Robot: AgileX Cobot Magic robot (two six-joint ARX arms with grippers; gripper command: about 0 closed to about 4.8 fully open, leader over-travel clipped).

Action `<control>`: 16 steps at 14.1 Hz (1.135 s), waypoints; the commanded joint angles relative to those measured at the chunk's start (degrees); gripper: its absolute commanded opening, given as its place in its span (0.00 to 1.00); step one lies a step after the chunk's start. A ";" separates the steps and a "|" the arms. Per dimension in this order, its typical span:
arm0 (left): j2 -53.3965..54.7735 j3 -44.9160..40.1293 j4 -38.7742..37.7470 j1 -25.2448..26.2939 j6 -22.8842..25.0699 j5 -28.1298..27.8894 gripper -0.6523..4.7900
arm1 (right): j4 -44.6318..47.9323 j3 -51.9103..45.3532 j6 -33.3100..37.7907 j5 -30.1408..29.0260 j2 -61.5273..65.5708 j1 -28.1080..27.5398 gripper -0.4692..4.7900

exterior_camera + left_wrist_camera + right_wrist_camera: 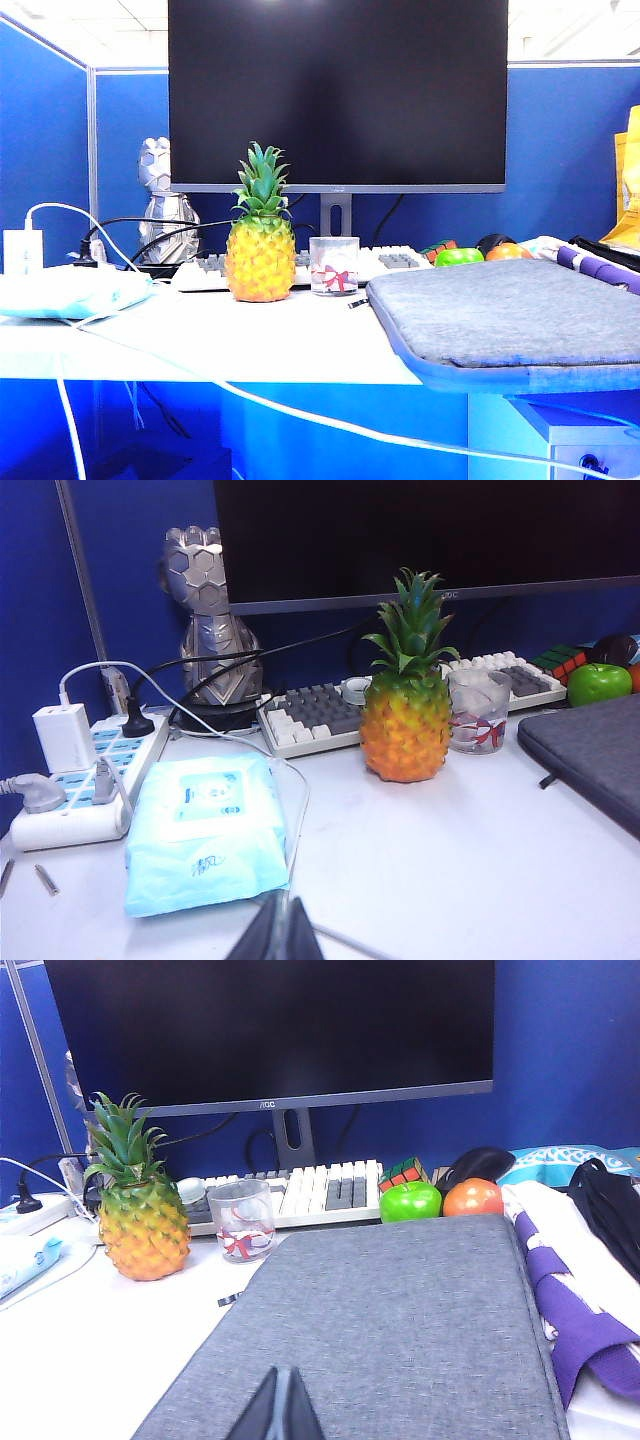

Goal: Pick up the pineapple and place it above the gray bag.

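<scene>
Ahead of left claw (285,932), beyond blue packet (208,832): pineapple (404,715) upright on desk, before keyboard (330,708), cup (478,712) just beside. Left claw pinched shut, empty. Right claw (277,1408) also shut, empty, over gray bag (400,1330). Pineapple likely light, rigid, bumpy skin; grip mid-body, avoid spiky crown.

bg: blue partition walls (570,150) | white desk (200,345) | big dark monitor (338,90)

The pineapple (260,262), yellow-orange with a spiky green crown, is standing upright on the white desk, apart from the gray bag (510,312), which is lying flat, overhanging the desk edge.
</scene>
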 commanded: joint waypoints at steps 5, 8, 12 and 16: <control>-0.04 0.15 0.57 -0.02 0.00 0.24 0.17 | 0.76 -0.52 0.15 0.09 0.02 0.02 0.08; -0.04 0.15 0.70 -0.02 -0.02 0.26 0.17 | 0.83 -0.52 0.17 -0.68 0.02 0.02 0.08; -0.04 2.43 3.41 -0.02 -2.58 4.81 0.17 | 2.40 -0.52 0.17 -0.72 0.02 0.02 0.08; 2.93 13.14 3.78 -0.02 -2.56 5.62 0.59 | 5.99 -0.52 0.17 -0.72 0.02 0.02 0.08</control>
